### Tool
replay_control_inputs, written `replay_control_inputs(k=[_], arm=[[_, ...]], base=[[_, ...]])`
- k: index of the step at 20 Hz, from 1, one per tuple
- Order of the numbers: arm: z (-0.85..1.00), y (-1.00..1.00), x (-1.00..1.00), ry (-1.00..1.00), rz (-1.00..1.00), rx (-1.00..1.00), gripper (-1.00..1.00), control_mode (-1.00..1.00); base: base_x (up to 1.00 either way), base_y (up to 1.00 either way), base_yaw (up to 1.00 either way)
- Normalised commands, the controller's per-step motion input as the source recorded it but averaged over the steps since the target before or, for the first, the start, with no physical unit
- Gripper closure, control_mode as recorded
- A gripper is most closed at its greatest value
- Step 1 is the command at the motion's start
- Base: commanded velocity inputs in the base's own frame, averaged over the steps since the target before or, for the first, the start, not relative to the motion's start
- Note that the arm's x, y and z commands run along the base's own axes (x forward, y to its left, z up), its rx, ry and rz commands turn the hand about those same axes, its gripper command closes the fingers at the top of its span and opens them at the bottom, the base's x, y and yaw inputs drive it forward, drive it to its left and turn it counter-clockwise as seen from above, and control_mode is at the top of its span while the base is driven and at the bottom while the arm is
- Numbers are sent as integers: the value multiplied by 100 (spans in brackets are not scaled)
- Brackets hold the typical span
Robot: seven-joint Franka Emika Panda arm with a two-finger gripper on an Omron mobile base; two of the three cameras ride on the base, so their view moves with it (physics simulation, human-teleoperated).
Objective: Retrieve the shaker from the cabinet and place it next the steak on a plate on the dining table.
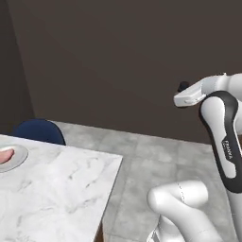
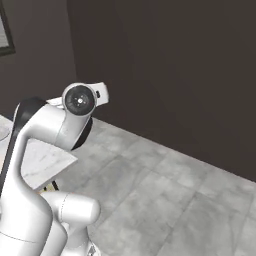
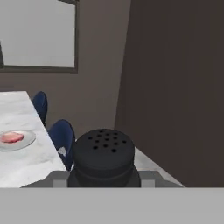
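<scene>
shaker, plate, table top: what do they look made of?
Shaker: matte black, probably plastic or coated metal; even dull surface, small holes in its top.
Plate: light grey, smooth, likely ceramic; raised rim, soft sheen, steak on it.
Dining table: white marble look; grey veining across a flat polished top. Everything is rendered, so these are looks only.

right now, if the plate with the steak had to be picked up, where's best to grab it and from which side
Probably the raised rim of the plate, on the edge nearest the table's side. It is shallow and lies flat on the dining table, so only the rim offers a pinch. The steak fills the middle; the gripper is shut on the shaker.
</scene>
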Motion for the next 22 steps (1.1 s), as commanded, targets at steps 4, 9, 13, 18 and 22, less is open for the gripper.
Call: replay_control_inputs(k=[4,9,13,18,22], arm=[[0,0,0,0,0,0,100,100],[0,0,0,0,0,0,100,100],[0,0,0,0,0,0,100,100],[0,0,0,0,0,0,100,100],[0,0,0,0,0,0,100,100]], base=[[98,-87,33],[93,-91,25],[100,-47,37],[96,-21,56],[88,-14,62]])
